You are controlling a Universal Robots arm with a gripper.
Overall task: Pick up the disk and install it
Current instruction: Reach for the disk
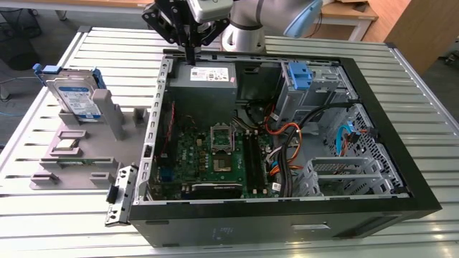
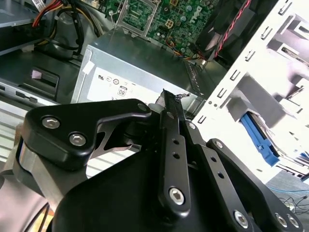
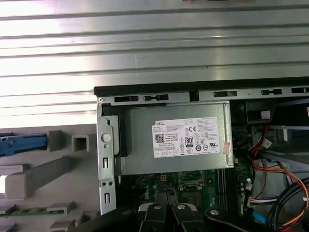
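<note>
The disk, a silver-black drive with a blue-and-white label in a blue carrier frame, stands upright in a grey holder on the exterior view's left, outside the open computer case. The blue end of its carrier also shows in the first wrist view. My gripper hangs over the case's back rim, just above the grey power supply box, well to the right of the disk. Its fingers are pressed together with nothing between them. They point down at the power supply.
Inside the case lie the green motherboard, orange and black cables and a metal drive cage with a fixed blue bracket. A perforated cage sits at the front right. The slatted metal table surrounds everything.
</note>
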